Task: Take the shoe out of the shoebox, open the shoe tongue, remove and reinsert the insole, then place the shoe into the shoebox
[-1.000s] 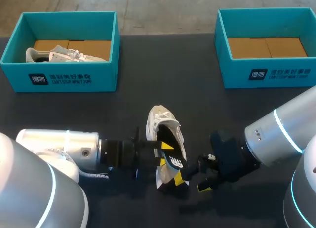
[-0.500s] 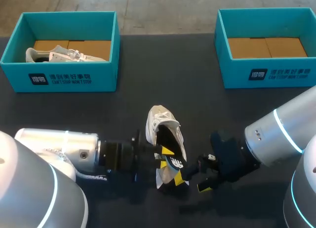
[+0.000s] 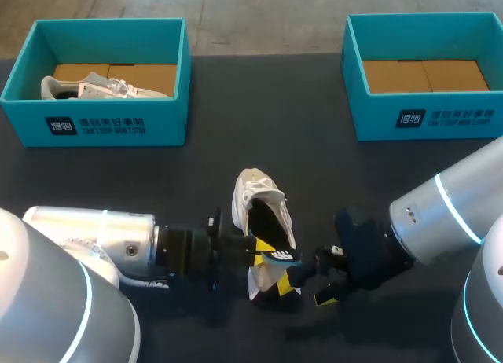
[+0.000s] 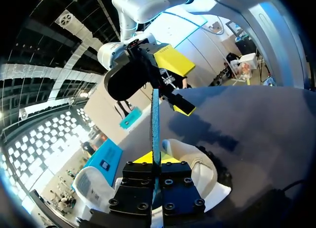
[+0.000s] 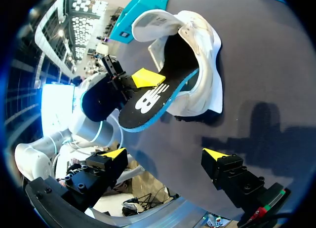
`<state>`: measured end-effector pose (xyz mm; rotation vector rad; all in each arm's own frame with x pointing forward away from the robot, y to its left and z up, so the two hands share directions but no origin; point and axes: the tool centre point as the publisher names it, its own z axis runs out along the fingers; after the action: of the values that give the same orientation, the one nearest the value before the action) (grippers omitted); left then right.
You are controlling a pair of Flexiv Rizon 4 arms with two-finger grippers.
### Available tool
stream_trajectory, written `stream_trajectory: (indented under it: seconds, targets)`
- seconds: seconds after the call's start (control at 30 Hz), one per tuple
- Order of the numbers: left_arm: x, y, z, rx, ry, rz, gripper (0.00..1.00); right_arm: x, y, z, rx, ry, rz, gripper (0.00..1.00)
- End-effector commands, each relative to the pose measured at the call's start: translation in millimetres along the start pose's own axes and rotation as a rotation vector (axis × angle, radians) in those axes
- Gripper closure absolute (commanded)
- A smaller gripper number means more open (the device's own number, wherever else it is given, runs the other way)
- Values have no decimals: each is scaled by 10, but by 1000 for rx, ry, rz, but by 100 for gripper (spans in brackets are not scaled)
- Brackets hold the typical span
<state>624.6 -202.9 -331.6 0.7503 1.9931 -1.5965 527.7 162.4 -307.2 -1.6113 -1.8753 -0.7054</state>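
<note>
A white shoe (image 3: 258, 210) lies on the dark table between my arms, heel toward me. Its black insole with a blue edge (image 3: 281, 257) sticks out of the heel opening. My left gripper (image 3: 265, 248) is shut on the insole's side. In the left wrist view the insole (image 4: 156, 120) stands edge-on between my closed left gripper (image 4: 154, 160), over the shoe (image 4: 197, 166). My right gripper (image 3: 306, 291) stands open just right of the heel, touching nothing. In the right wrist view the shoe (image 5: 205, 55) and insole (image 5: 148, 103) lie ahead of my open right gripper (image 5: 164, 155).
A teal shoebox (image 3: 118, 127) at the back left holds another white shoe (image 3: 82, 86). A second teal shoebox (image 3: 428, 121) at the back right shows only its cardboard floor. Bare dark table lies between the boxes and the shoe.
My left gripper's fingers have closed onto the insole and shifted slightly left and toward me. The right arm and the shoe have stayed put.
</note>
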Motion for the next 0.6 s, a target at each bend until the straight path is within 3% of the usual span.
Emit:
stream_trajectory:
  seconds: [0.03,0.33,0.6]
  targets:
    - [23,49,-1,-5,-7,-2,100,10,-18,6,-4,-4,1,0]
    - [-34,285,30,-49,-20,-29,100,10,-18,6,-4,-4,1,0]
    - [-41,357,24,-66,-20,-35,100,10,-18,6,-4,-4,1,0]
